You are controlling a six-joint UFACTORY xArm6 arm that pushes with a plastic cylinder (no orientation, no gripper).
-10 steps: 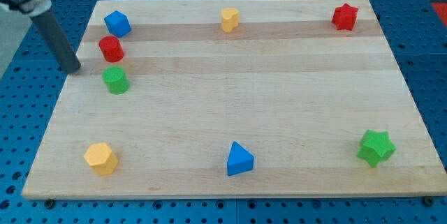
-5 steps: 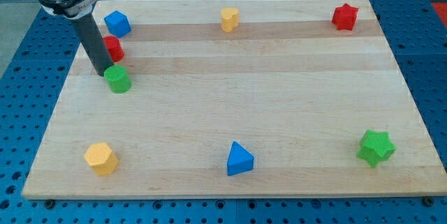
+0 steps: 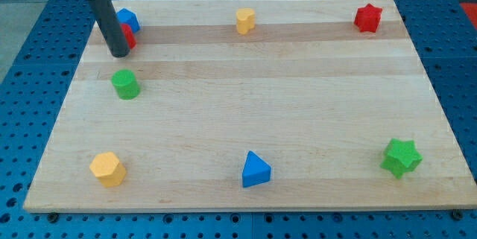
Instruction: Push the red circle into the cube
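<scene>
Single raised view, angled down over the whole wooden board (image 3: 246,120).

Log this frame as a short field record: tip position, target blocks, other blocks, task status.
tip: my tip at the view's upper left, just below the red circle
targets: red circle mostly hidden behind the rod, against the blue cube
others: green cylinder, yellow block, blue triangle, green star, red star, small yellow block
status: circle and cube appear to touch
</scene>
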